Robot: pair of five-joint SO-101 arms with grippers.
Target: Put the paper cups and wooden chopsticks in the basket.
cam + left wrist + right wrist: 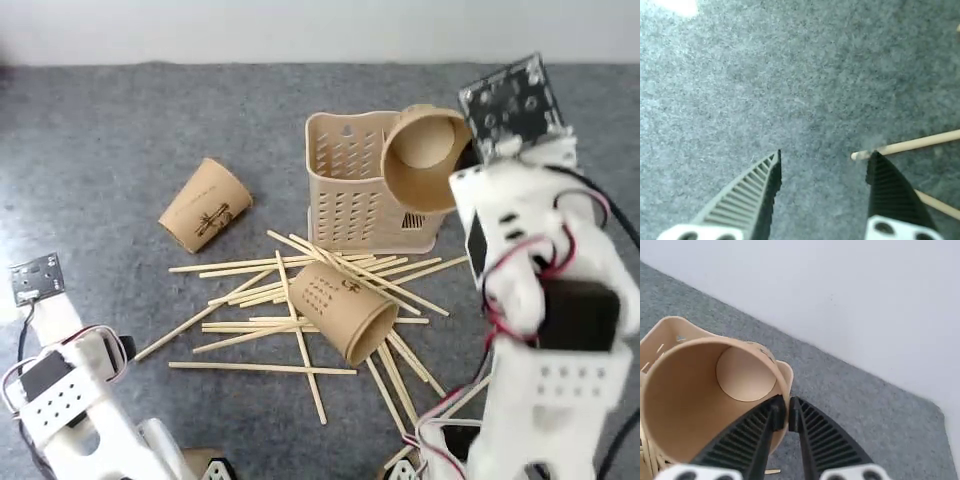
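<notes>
Upper middle of the high view: held cup clamped by its rim wall in the right gripper, tilted with its mouth toward the camera, hanging at the right rim of the basket. To finish well, carry it leftward over the opening and tip the base downward before releasing, to avoid catching the rim and rolling off. Lower left: left gripper with fingers apart over bare mat, chopstick tip beside one finger; left cup and middle cup on their sides among scattered sticks, outside the basket.
</notes>
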